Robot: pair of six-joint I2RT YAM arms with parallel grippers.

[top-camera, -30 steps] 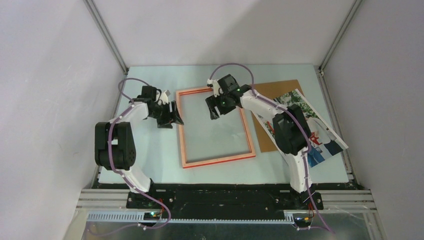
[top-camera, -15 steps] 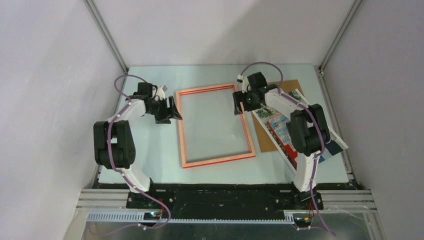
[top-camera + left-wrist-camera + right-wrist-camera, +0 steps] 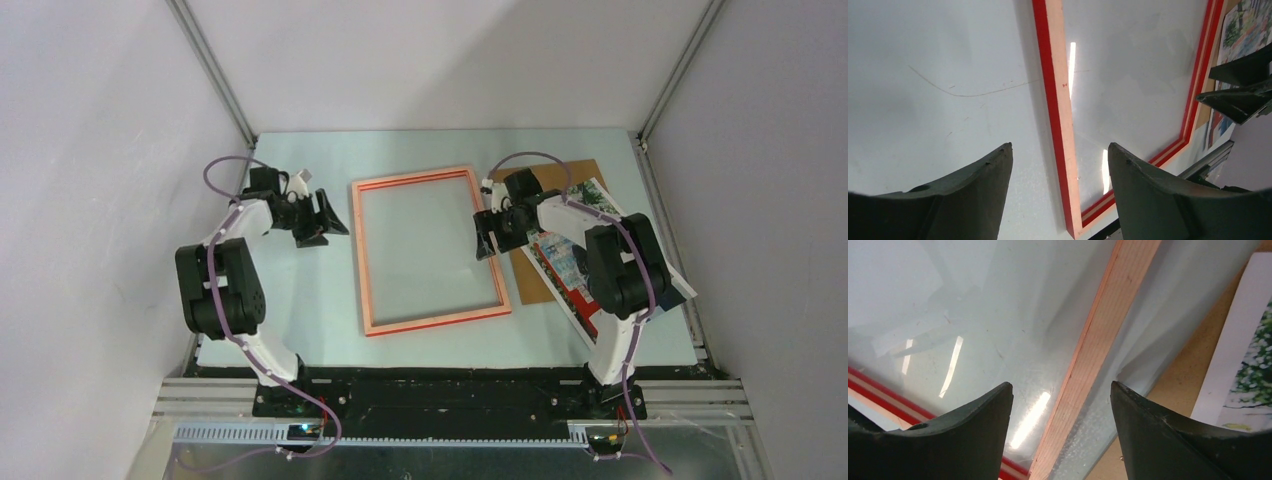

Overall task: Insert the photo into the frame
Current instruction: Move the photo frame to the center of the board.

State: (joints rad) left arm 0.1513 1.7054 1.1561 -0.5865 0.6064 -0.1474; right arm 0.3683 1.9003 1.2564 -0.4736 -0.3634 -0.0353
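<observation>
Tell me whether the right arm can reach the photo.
Probably yes. The right gripper hangs open over the frame's right rail, and the photo lies just beside it on the board, with nothing on top.
</observation>
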